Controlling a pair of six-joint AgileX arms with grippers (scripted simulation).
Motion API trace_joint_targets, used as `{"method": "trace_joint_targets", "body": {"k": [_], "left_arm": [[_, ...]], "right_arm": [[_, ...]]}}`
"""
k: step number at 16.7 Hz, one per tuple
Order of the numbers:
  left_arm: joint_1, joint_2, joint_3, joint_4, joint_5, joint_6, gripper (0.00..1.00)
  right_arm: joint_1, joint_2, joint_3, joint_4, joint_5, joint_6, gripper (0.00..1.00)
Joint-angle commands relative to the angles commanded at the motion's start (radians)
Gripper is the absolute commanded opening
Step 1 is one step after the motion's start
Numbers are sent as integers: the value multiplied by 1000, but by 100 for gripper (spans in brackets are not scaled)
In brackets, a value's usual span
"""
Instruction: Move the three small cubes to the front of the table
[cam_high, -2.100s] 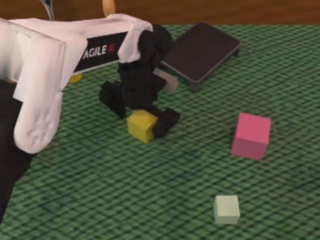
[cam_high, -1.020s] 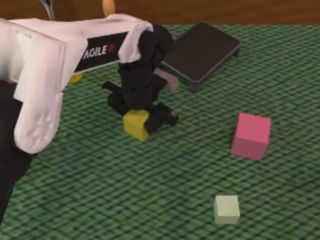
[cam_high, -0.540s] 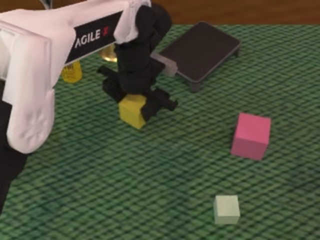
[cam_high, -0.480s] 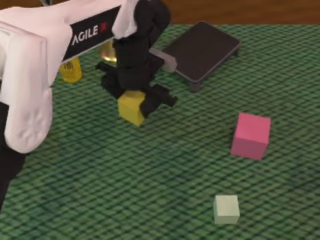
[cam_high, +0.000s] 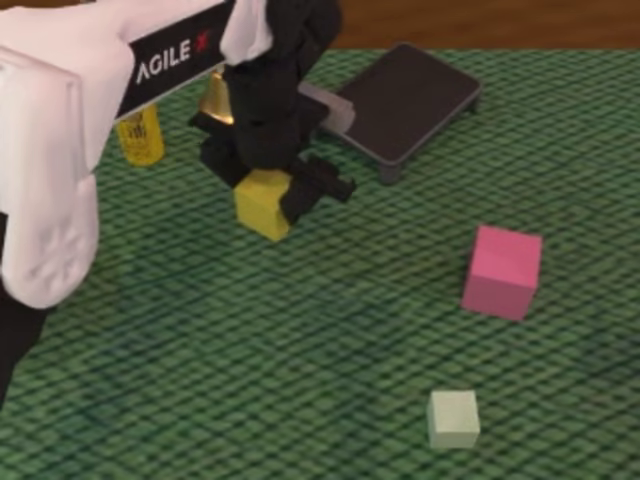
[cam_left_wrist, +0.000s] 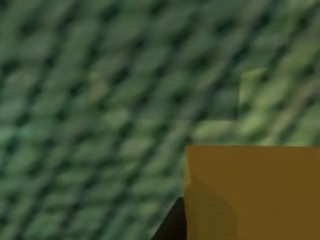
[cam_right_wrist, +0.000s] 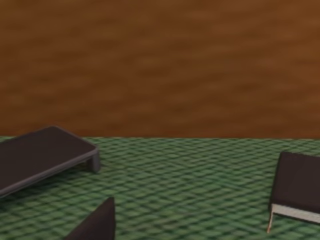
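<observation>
Now left gripper (cam_high: 268, 192) clamps skewed yellow cube (cam_high: 262, 204).

A flat dark rectangular tray (cam_high: 405, 100), a small yellow bottle (cam_high: 140, 135) and a golden cone-shaped object (cam_high: 215, 98) are seen at the far side.

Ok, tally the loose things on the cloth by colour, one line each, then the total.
Yellow: 2, the cube held by the left gripper and a bottle
Pink: 1, cube
Pale grey-green: 1, cube
Dark: 1, tray
Gold: 1, partly hidden thing
Total: 6
</observation>
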Motion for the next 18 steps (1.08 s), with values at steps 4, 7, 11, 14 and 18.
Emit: {"method": "trace_joint_targets", "body": {"k": [4,7,11,14,18], "left_arm": [[-67,-51,-69,20,-5,-149,0],[-148,-118,-168,44,-10,-349,0],[-274,-220,-329,78,-15,-683,0],[-361,-298,-438,108,-18,-900,0],[-432,-375,-528,142,-23,-1049,0]], "right_arm": [[0,0,0,0,0,0,100],[0,0,0,0,0,0,100],[0,0,0,0,0,0,100],[0,0,0,0,0,0,100],[0,0,0,0,0,0,100]]}}
